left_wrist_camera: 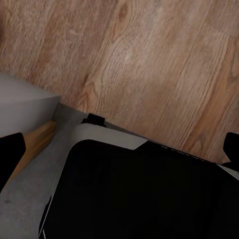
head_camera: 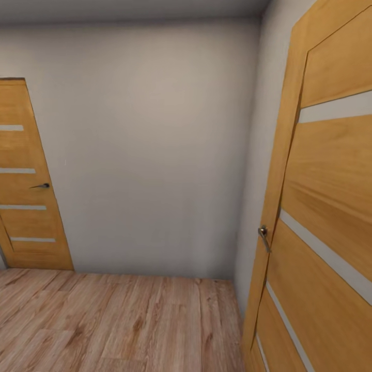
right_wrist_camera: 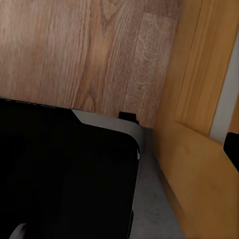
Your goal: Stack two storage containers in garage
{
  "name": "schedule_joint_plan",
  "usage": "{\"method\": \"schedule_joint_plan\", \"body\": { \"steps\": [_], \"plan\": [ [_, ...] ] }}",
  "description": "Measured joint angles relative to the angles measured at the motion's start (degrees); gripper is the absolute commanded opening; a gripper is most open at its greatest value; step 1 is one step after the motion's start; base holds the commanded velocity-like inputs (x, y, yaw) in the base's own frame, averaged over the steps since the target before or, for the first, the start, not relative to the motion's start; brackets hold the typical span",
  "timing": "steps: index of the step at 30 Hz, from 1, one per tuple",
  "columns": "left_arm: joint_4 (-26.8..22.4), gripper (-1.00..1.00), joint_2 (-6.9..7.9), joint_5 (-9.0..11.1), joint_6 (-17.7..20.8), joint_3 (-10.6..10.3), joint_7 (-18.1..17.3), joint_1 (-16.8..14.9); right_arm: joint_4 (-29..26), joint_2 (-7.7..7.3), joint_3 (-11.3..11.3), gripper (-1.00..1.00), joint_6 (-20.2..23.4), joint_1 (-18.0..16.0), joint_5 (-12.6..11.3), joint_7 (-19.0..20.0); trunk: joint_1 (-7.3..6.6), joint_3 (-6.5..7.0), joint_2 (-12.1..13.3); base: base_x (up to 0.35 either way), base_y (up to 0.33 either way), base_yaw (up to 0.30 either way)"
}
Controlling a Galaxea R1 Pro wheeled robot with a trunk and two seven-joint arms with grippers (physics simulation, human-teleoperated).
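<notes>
setting: hallway corner with a pale grey wall (head_camera: 155,144), light wood-plank flooring (head_camera: 113,325), a wooden door (head_camera: 28,181) at far left and a second wooden door (head_camera: 325,206) close on the right, its metal handle (head_camera: 264,235) near the frame.
progress: judging from this alone, the robot is in transit; no storage container is in sight on the grey concrete beside the base, so the placing and stacking look undone, and whether any bin has been carried over cannot be told.
containers: not visible here, so their position relative to either tool cannot be given.
left tool: dark finger tips at the picture edges of the left wrist view; spread or pressed together, cannot tell.
right tool: same in the right wrist view; cannot tell.
below the arms: dark robot base (left_wrist_camera: 139,194) over the grey concrete, its front edge at the planks, with the near door beside it (right_wrist_camera: 199,149).
</notes>
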Motion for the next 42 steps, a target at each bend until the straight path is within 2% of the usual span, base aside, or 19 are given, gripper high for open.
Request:
{"method": "schedule_joint_plan", "body": {
  "steps": [8, 18, 34, 42],
  "plan": [
    [0.0, 1.0, 0.01, 0.0, 0.0, 0.0, 0.0, 0.0, 0.0, -0.02, 0.0, 1.0, -0.1, 0.0, -0.1, 0.0, 0.0, 0.0, 0.0, 0.006, 0.0, 0.188],
    [0.0, 1.0, 0.0, 0.0, 0.0, 0.0, 0.0, 0.0, 0.0, -0.06, 0.0, 1.0, -0.1, 0.0, -0.2, 0.0, 0.0, 0.0, 0.0, 0.01, 0.0, 0.023],
    [0.0, 1.0, -0.01, 0.0, 0.1, 0.0, 0.0, 0.0, 0.0, 0.0, 0.0, 1.0, -0.2, 0.0, -0.2, 0.0, -0.03, 0.0, 0.0, 0.299, 0.0, 0.005],
    [0.0, 1.0, 0.01, 0.0, 0.1, 0.0, 0.0, 0.0, 0.0, -0.01, 0.0, 1.0, -0.3, 0.0, -0.2, 0.0, -0.03, 0.0, 0.0, 0.322, 0.0, 0.187]
  ]
}}
